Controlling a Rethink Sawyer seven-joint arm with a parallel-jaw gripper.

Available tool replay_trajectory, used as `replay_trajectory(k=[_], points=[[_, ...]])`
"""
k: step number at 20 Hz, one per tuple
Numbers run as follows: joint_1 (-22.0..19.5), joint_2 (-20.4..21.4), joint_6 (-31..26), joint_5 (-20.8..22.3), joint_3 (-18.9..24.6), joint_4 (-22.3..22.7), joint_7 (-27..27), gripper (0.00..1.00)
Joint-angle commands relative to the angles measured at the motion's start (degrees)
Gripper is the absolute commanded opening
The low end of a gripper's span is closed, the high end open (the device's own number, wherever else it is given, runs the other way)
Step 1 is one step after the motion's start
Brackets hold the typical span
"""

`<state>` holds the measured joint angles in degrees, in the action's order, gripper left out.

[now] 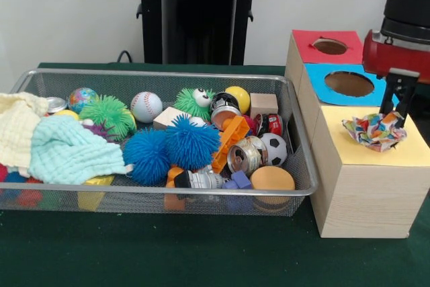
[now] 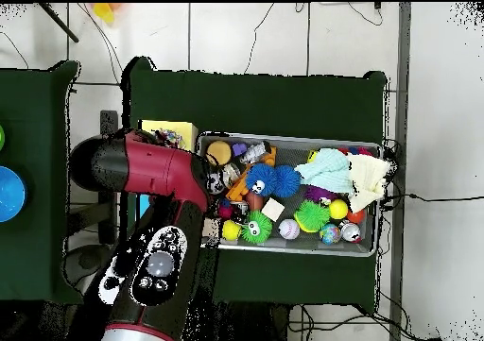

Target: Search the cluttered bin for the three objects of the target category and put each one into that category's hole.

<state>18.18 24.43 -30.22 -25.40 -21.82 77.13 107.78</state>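
Observation:
My gripper (image 1: 396, 113) hangs at the far right over the yellow top (image 1: 403, 152) of the wooden box. It is shut on the peak of a crumpled multicoloured cloth (image 1: 375, 132), whose lower part rests on the yellow top and hides any hole there. The red top (image 1: 309, 48) and blue top (image 1: 322, 75) each show an open round hole. In the mesh bin (image 1: 161, 75), a cream cloth (image 1: 17, 126) and a mint cloth (image 1: 64, 151) lie at the left end. In the overhead view my arm (image 2: 156, 172) covers the gripper; the mint cloth (image 2: 326, 170) and cream cloth (image 2: 371, 177) show.
The bin holds spiky blue balls (image 1: 171, 149), a green spiky ball (image 1: 107, 113), a baseball (image 1: 146, 106), a soccer ball (image 1: 274, 147), cans (image 1: 243, 156), blocks and an orange piece (image 1: 230, 140). The box stands close against the bin's right end. Green cloth (image 1: 168, 253) covers the table.

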Motion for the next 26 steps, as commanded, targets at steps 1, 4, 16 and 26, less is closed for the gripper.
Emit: replay_trajectory(k=[1,4,16,26], points=[[-2.9,-4.5,3.0,-1.5,7.9,-0.4,10.8,0.0],[-2.5,-6.2,2.3,-1.4,7.7,-1.6,11.4,0.0],[-2.2,-7.9,2.8,-1.7,7.7,-2.4,11.8,0.0],[-1.3,-6.0,0.9,-1.7,6.2,-0.1,13.2,0.0]])
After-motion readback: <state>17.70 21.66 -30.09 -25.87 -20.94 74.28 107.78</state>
